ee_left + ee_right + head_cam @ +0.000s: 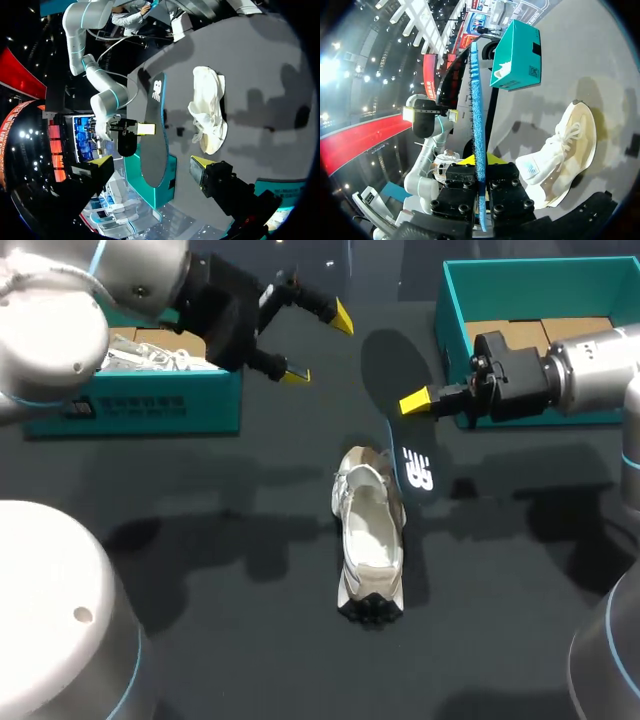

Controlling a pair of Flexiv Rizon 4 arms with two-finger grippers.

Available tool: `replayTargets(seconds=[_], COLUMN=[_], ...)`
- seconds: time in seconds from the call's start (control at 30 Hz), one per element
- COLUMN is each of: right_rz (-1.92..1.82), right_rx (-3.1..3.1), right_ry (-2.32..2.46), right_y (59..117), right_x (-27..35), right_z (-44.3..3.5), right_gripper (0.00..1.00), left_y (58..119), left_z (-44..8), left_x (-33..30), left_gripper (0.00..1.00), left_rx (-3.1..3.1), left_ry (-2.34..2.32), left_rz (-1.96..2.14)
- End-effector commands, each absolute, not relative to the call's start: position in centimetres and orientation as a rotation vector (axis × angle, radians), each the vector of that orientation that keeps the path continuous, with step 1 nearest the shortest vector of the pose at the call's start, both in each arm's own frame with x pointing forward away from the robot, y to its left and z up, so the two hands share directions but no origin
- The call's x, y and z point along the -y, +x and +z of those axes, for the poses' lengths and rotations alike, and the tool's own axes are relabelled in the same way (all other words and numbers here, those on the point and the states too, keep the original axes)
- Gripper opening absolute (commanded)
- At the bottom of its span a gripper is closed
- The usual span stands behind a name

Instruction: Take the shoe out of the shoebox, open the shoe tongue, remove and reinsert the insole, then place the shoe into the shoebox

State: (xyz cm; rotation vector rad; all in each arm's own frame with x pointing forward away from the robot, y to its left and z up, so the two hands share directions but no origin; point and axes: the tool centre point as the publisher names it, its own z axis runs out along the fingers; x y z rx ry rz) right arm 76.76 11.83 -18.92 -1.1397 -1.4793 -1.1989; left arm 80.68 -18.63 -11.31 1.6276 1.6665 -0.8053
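**Operator:** Where is the insole, and what holds it?

**Manual:** The right gripper (420, 402) pinches the insole (417, 468) by its long edge and holds it over the table, just beside the shoe (368, 540). Treat it as light, thin and floppy; expect the unsupported ends to sag.

**Operator:** And the other pincer?

**Manual:** The left gripper (318, 345) is spread and empty, near the left shoebox (130, 405). You probably steady the shoe best at the heel, likely its stiffest part; the upper looks soft
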Motion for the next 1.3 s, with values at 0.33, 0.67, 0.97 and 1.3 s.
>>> replayTargets(seconds=[0.33, 0.67, 0.97, 1.3], right_rz=[-1.199, -1.199, -1.199, -1.199], right_rx=[1.479, 1.479, 1.479, 1.479], right_ry=[-1.142, -1.142, -1.142, -1.142], right_y=[76.7, 76.7, 76.7, 76.7], right_x=[-11.9, -11.9, -11.9, -11.9], right_z=[-19.0, -19.0, -19.0, -19.0], right_gripper=[0.0, 0.0, 0.0, 0.0], left_y=[82.3, 82.7, 83.6, 84.2], left_z=[-8.0, -5.2, -6.4, -7.1], left_x=[19.9, 23.3, 27.5, 30.0], left_gripper=[1.0, 1.0, 1.0, 1.0], left_rx=[-1.764, -1.914, -2.181, -2.321], left_ry=[1.891, 2.166, 2.257, 2.32], left_rz=[-0.726, -0.483, -0.193, -0.029])
